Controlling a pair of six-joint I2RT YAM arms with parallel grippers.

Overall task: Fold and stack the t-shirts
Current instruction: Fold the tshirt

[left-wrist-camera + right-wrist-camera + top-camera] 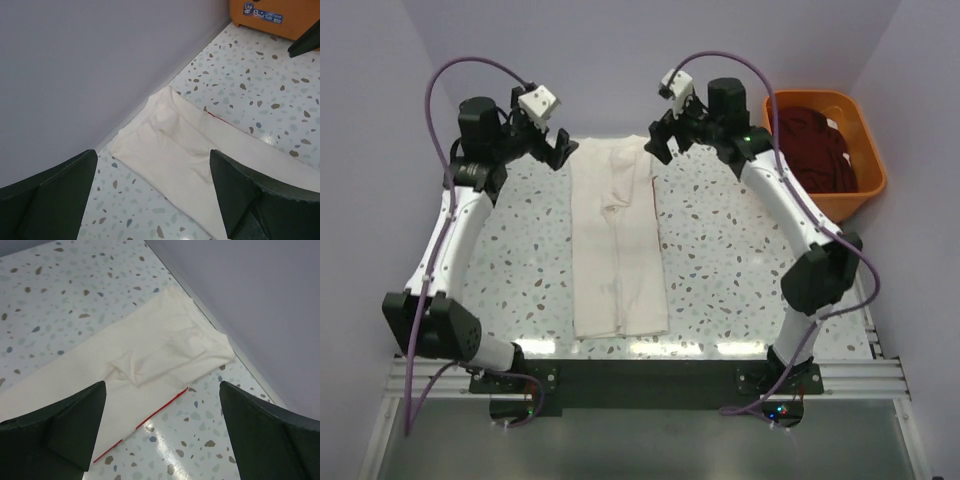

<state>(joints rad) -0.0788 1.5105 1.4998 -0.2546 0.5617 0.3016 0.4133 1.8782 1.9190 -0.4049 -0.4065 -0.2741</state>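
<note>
A cream-white t-shirt (616,235) lies folded into a long narrow strip down the middle of the table, from the far edge toward the near edge. A thin red line shows along its edge (150,419). My left gripper (557,153) hovers open just left of the strip's far end (165,145), with nothing between its fingers. At the strip's far right corner my right gripper (662,142) is open too and holds nothing. A dark maroon t-shirt (812,148) is bunched inside the orange tub. The bright red t-shirt lies under the cream-white one.
The orange plastic tub (869,160) stands at the far right corner of the speckled table (720,250), its side (280,17) showing in the left wrist view. A pale wall (75,75) runs close behind the far edge.
</note>
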